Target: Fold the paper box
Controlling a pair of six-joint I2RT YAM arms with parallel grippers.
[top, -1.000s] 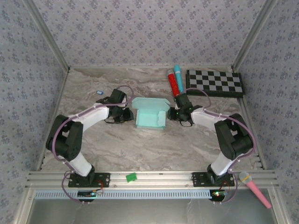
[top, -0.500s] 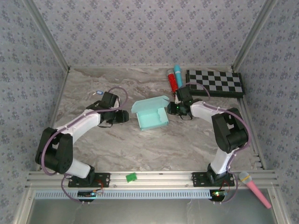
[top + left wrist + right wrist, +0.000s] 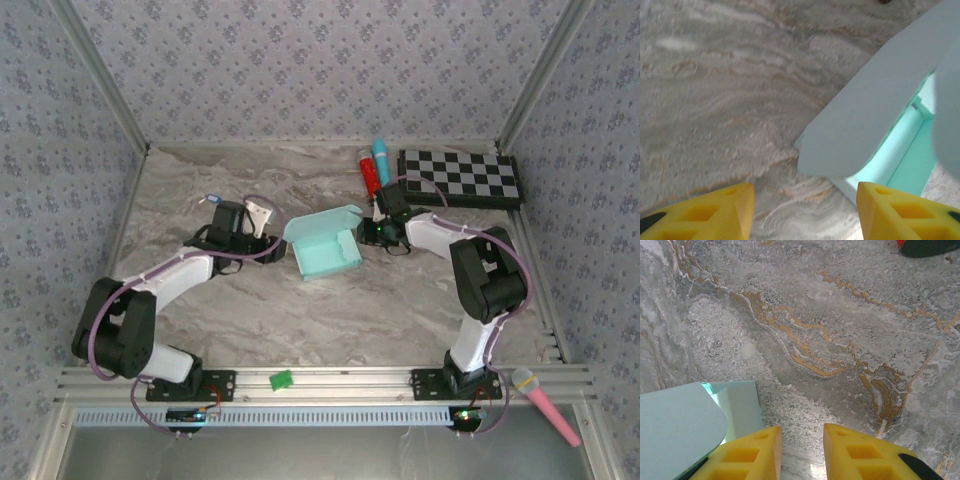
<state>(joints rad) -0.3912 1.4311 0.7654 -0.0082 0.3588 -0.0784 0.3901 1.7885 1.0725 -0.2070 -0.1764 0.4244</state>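
Observation:
The paper box [image 3: 327, 250] is a pale mint-blue open tray lying skewed on the marble table [image 3: 300, 320], its lid flap [image 3: 320, 222] raised along the far side. My left gripper [image 3: 264, 216] hovers just left of the box, open and holding nothing. In the left wrist view the lid flap [image 3: 875, 110] and the box's mint inside [image 3: 900, 160] lie ahead of my yellow fingers [image 3: 700, 215], apart from them. My right gripper [image 3: 372, 232] sits at the box's right end. In the right wrist view its jaws [image 3: 800, 455] stand narrowly open over bare marble, the box corner [image 3: 690, 425] beside the left finger.
A black-and-white checkerboard [image 3: 460, 178] lies at the back right, with a red tube [image 3: 368, 174] and a blue tube [image 3: 381, 158] beside it. A pink microphone [image 3: 545, 400] and a small green piece [image 3: 281, 379] rest on the front rail. A small blue item [image 3: 212, 198] lies back left.
My left gripper opened, let go of the box's left side and lifted away towards the back. The box turned slightly askew. My right gripper shifted a little towards the back.

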